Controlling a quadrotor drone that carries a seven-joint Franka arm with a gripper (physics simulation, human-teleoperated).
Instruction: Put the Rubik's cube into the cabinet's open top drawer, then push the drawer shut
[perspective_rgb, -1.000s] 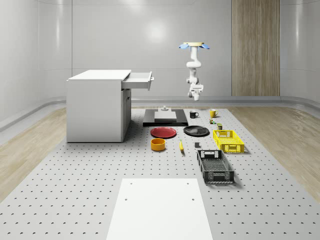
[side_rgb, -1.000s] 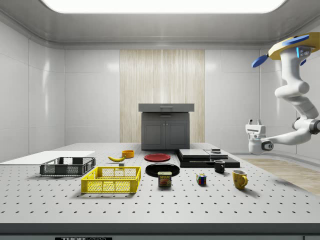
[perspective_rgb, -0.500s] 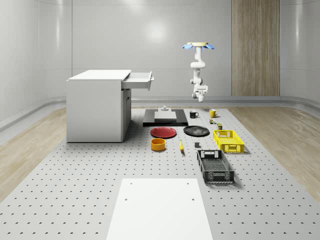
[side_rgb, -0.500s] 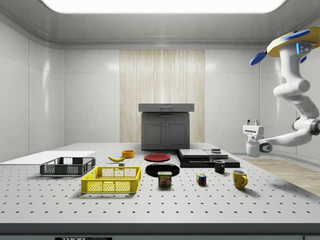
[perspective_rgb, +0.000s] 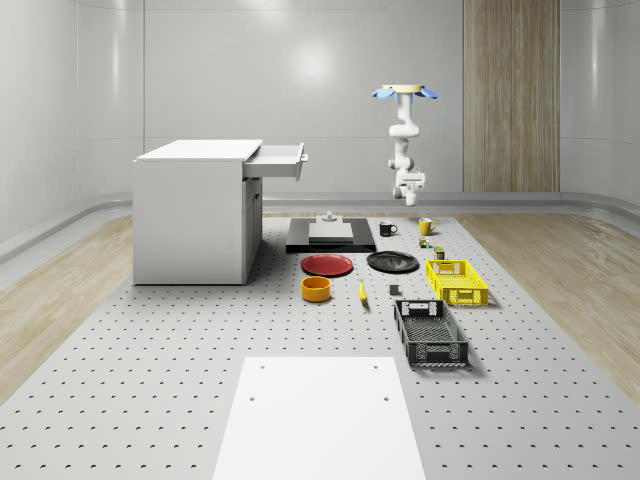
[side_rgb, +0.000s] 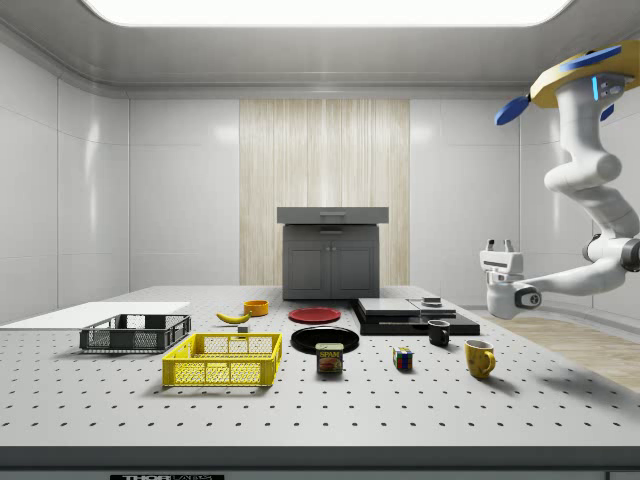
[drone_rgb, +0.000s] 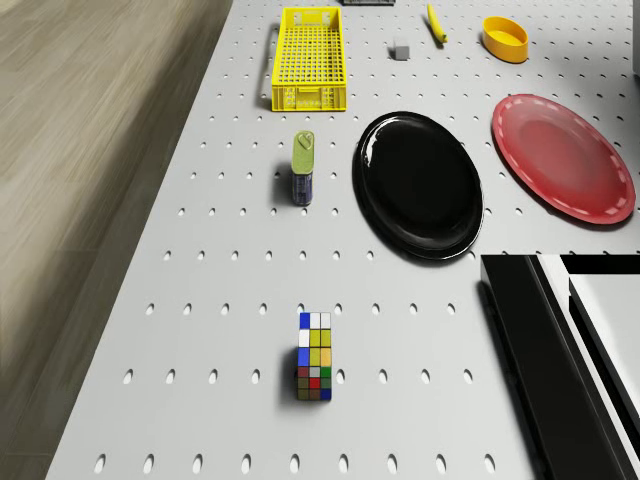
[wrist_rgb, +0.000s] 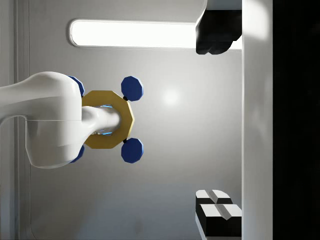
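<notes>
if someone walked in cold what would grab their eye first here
Probably the drone hovering high above the table's far end, its white arm hanging down with the gripper pointing upward in the side view. Next, the white cabinet at the whole-scene view's left, top drawer pulled open. Then the Rubik's cube alone on the perforated table.

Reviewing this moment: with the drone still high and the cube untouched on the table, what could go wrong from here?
1. The Rubik's cube lies close to the yellow mug, the black mug and the can; a descending tool, now pointing upward, might knock them.
2. The drone hovers high near the table's far edge; the approach is long.
3. The open drawer sits high and far from the cube.
</notes>
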